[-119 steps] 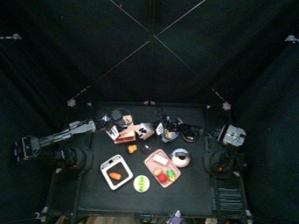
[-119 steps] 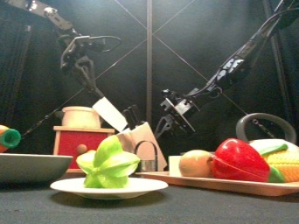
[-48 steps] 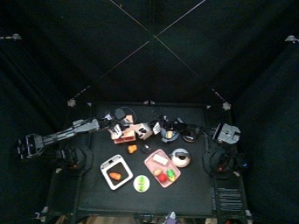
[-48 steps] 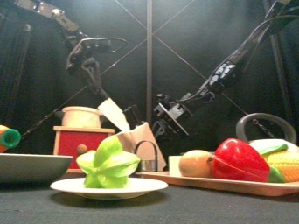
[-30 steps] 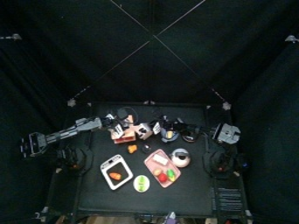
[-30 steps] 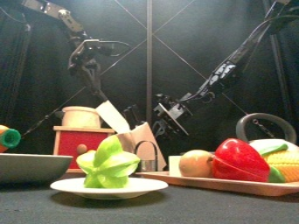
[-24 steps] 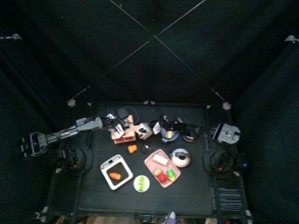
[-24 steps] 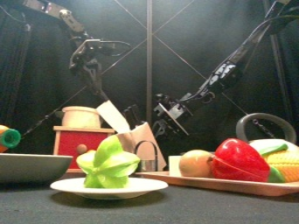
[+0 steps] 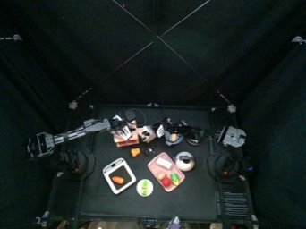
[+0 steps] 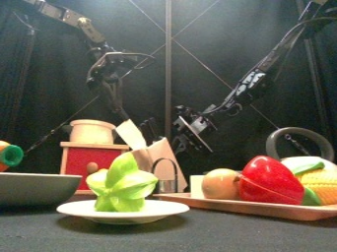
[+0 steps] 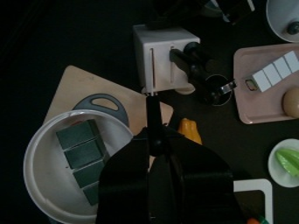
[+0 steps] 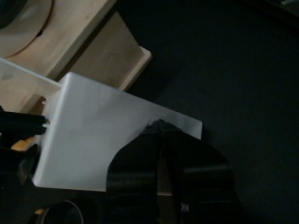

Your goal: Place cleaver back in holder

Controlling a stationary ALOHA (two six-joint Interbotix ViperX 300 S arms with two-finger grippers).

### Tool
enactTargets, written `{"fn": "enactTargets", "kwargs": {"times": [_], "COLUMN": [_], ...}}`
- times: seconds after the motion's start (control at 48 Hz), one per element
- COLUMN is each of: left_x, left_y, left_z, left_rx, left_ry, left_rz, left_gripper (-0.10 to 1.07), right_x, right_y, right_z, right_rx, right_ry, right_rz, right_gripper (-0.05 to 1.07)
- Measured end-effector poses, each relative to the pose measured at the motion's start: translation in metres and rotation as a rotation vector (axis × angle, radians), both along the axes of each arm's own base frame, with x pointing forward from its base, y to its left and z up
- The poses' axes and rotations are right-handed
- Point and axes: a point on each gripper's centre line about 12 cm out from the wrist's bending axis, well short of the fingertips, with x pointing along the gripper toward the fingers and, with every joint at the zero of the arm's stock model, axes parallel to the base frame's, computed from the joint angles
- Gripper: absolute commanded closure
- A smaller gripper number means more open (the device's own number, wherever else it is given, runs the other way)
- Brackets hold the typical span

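The small black table (image 9: 201,195) carries a crowd of toy kitchen things. The two black arms come in from either side. The left arm (image 9: 70,136) hangs high over the table's left half. The left gripper (image 11: 156,121) has its jaws a little apart with the cleaver's black handle between them. The right gripper (image 12: 163,133) reaches low toward the middle, its jaws narrowed to a pinch on the holder.

The holder (image 10: 77,157) – a chunky light tan block – stands near the middle in the front view. The cleaver (image 10: 130,134), a flat white blade, is tilted in the air just beside the holder, between it and the left gripper. I cannot tell whether the blade touches the block.

Nearer the front are a pink tray (image 10: 263,208) with a red pepper (image 10: 271,179) and a white plate (image 10: 125,213) bearing a green star-shaped fruit (image 10: 121,185).
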Motion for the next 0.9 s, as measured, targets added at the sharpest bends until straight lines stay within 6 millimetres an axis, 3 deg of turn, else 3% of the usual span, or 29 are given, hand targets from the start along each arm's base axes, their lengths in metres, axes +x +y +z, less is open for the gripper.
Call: {"fn": "enactTargets", "kwargs": {"times": [0.458, 0.896], "left_x": [0.009, 0.015], "left_y": [0.006, 0.008], "left_z": [-0.004, 0.000], "left_rx": [0.022, 0.047], "left_ry": [-0.041, -0.093], "left_rz": [-0.001, -0.002], "left_gripper": [0.21, 0.20], "right_x": [0.000, 0.001], "right_y": [0.000, 0.001], "right_z": [0.001, 0.001], "right_rx": [0.000, -0.001], "right_ry": [-0.002, -0.003], "right_rz": [-0.001, 0.002], "right_gripper": [0.70, 0.70]}}
